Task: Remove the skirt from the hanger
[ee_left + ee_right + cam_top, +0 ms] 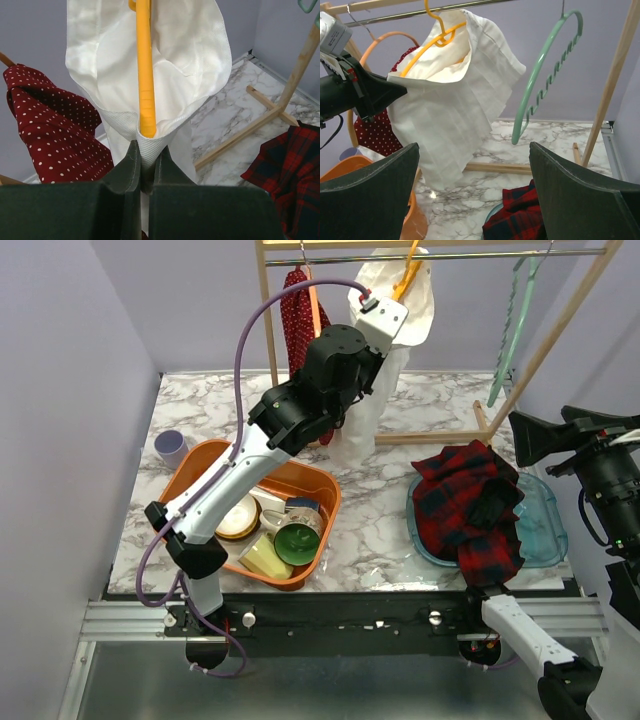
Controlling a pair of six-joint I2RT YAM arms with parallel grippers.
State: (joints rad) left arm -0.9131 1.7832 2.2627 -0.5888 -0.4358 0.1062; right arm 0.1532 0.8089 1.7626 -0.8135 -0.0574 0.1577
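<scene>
A white pleated skirt [384,390] hangs on a yellow hanger [407,275] from the rack's rod. In the left wrist view the skirt's waistband [185,50] wraps over the hanger's arm end [145,75]. My left gripper [147,157] is shut on the waistband fold just below that end. It also shows in the top view [388,345] and the right wrist view [395,91], at the skirt's [455,100] left edge. My right gripper [474,150] is open and empty, right of the skirt and apart from it, above the plaid cloth [525,440].
A red polka-dot garment [297,310] hangs left of the skirt. A bare teal hanger [510,330] hangs to the right. The wooden rack's leg [560,330] slants down. An orange basin [300,485] holds dishes. A blue tray [545,530] holds red plaid cloth [470,505]. A purple cup [170,445] stands far left.
</scene>
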